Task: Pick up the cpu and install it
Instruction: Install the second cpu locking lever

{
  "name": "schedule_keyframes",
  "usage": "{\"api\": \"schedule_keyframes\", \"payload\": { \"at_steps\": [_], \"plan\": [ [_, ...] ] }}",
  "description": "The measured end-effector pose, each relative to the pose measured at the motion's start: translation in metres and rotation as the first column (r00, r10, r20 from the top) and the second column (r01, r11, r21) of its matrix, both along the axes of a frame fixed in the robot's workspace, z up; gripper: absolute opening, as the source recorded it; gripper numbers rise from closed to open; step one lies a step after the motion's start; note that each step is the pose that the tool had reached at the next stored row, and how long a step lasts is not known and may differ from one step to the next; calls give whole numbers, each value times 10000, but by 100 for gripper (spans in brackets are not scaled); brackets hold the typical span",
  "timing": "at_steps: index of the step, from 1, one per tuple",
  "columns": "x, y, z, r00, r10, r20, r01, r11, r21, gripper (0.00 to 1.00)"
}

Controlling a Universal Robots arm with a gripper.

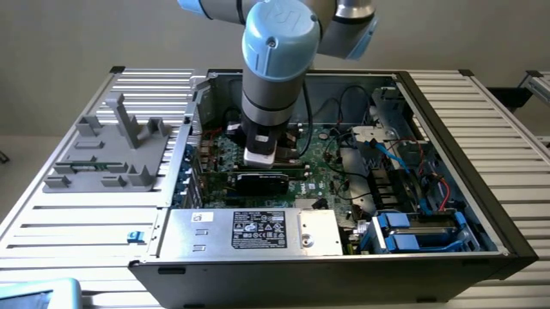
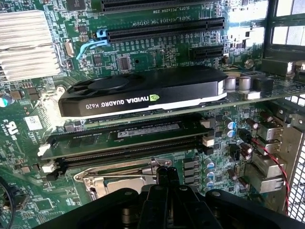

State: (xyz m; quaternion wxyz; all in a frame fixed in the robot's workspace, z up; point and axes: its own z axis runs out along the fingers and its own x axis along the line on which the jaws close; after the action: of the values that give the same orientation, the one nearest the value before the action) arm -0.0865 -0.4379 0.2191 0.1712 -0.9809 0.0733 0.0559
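One gripper (image 2: 167, 177), fingers closed together, hangs over the CPU socket (image 2: 119, 179) on the motherboard (image 2: 157, 52) inside the computer case (image 1: 481, 212). It does not hold the cpu; the chip's position and orientation are not discernible.

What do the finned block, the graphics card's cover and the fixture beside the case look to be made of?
The finned block: bare metal, probably aluminium, with bright silver parallel fins. The graphics card's cover: likely black plastic, smooth with a soft sheen and a printed logo. The fixture: seemingly matte grey plastic, uniform in colour with blocky upright posts.
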Motion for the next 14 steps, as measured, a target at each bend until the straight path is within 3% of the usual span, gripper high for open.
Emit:
{"api": "schedule_keyframes", "payload": {
  "at_steps": [4,14],
  "plan": [
    [-3,20,-8,10000,-1,-4,1,10000,4,12],
    [-10,22,-13,10000,1,-14,-1,10000,2,12]
  ]
}}
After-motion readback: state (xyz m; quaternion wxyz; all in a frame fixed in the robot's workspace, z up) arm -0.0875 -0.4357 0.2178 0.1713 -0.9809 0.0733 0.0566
